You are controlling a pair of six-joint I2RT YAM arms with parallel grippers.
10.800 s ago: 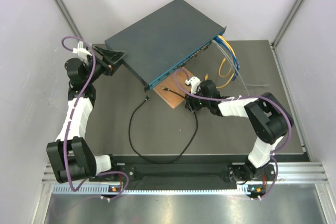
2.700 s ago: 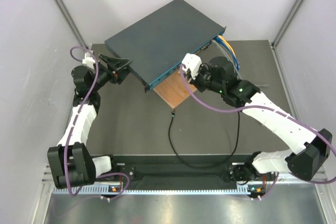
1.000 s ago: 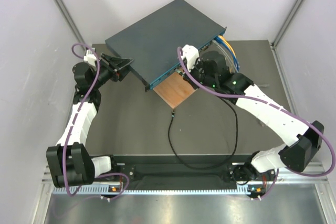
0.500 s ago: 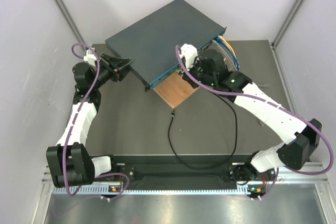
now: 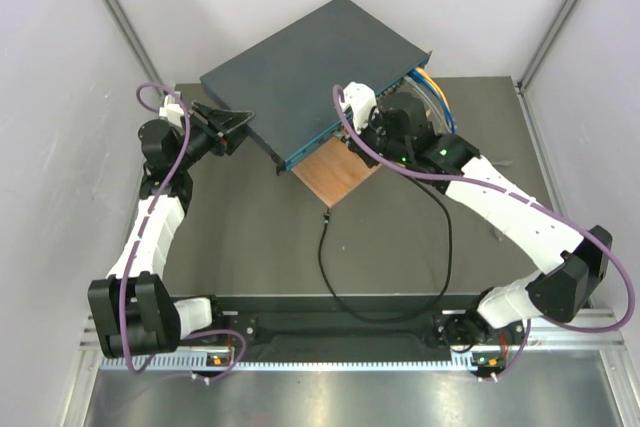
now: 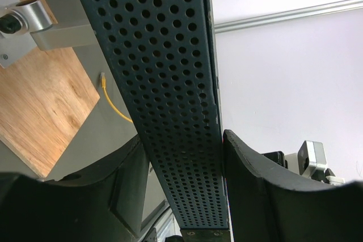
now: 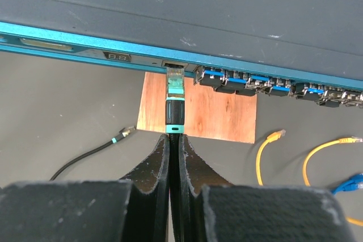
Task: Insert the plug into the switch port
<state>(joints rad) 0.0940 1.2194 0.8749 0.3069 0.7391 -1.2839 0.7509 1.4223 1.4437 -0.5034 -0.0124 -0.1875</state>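
The switch [image 5: 310,67] is a flat dark blue-grey box, raised at an angle, with a teal front face [image 7: 85,35]. My right gripper [image 7: 174,137] is shut on the thin black cable just behind the plug [image 7: 174,101], which has teal bands. The plug's clear tip is at the mouth of a dark port [image 7: 174,65], left of the row of filled ports. In the top view the right gripper [image 5: 347,130] is at the front face. My left gripper [image 6: 182,134] grips the switch's perforated side wall [image 6: 170,83] midway along its left side.
A brown square board [image 5: 335,172] lies under the switch's front edge. The black cable [image 5: 440,237] loops over the mat, and its free end [image 7: 126,132] lies near the board. Yellow cables [image 7: 266,151] and blue cables [image 5: 440,107] hang from the right ports.
My right gripper has risen to the teal face, bringing the plug up to the port. The left arm has not moved.
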